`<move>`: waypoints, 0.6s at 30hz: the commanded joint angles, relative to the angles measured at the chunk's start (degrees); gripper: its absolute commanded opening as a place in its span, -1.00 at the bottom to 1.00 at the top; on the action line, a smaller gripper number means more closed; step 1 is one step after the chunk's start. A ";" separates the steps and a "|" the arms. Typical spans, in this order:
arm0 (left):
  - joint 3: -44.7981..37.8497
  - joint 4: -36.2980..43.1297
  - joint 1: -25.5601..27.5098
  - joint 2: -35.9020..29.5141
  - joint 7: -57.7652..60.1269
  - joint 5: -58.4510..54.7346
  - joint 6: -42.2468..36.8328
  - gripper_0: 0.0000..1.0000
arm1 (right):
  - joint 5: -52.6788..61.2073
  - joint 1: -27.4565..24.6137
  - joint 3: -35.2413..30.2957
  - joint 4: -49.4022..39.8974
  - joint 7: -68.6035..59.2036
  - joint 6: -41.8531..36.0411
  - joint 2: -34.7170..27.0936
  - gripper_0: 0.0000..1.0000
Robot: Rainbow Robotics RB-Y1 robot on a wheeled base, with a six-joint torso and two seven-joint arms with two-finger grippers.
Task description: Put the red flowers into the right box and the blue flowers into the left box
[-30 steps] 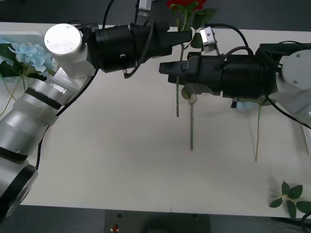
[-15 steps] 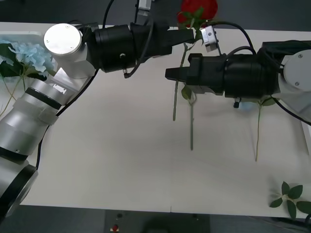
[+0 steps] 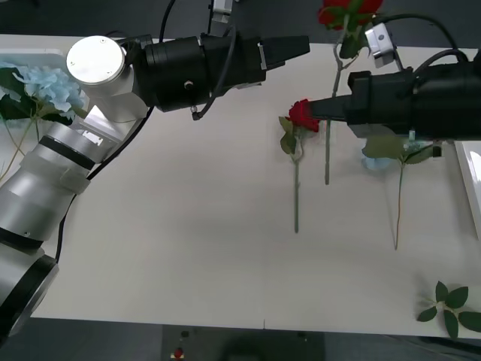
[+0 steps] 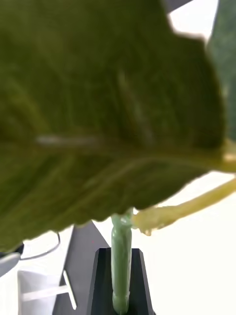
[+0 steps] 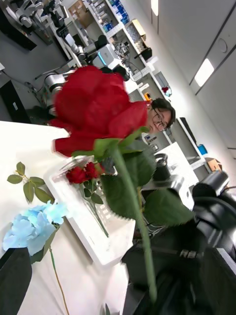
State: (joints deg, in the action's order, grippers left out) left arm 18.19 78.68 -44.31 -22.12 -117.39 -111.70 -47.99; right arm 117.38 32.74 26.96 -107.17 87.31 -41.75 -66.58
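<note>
1. The right pincer (image 3: 325,110) is clamped on a red rose's stem (image 3: 328,150), bloom (image 3: 342,11) up, so it hangs clear of the counter (image 3: 188,226) for carrying to the right box (image 3: 473,180).
2. The left pincer (image 3: 301,47) hovers nearby; it is fully open.
3. Another red rose (image 3: 304,115) and a blue flower (image 3: 379,159) lie on the counter, unsorted.
4. The left box (image 3: 34,54) holds a blue flower (image 3: 45,83).

Overhead front view; two close wrist views, held rose (image 3: 342,15) shared.
</note>
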 commanded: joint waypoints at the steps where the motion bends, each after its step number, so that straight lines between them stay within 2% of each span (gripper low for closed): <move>1: -1.06 2.53 -0.25 0.32 -2.50 -1.15 0.26 1.00 | 3.47 0.75 -2.26 -0.58 -2.50 -2.64 -8.92 -1.00; 5: -1.06 2.53 -0.25 -0.82 -2.41 -3.52 0.18 1.00 | 3.12 0.75 -4.37 2.14 -3.03 -5.36 -16.48 -1.00; 9: -1.14 2.53 -0.25 -3.02 -2.67 -5.89 0.09 1.00 | -2.33 0.75 -5.95 5.66 -4.34 -8.88 -20.78 -1.00; 14: -1.41 2.44 -0.34 -7.59 -2.85 -9.15 0.18 1.00 | -13.23 0.75 -6.13 10.41 -9.53 -11.69 -22.19 -1.00; 18: -1.58 2.18 -0.16 -13.22 -2.85 -11.52 0.18 1.00 | -23.33 0.75 -5.69 14.54 -12.69 -12.57 -19.64 -1.00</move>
State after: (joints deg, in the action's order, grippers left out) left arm 18.16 78.81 -44.31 -31.00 -117.39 -121.79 -47.99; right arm 98.00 32.74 20.97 -94.73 77.14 -54.77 -87.54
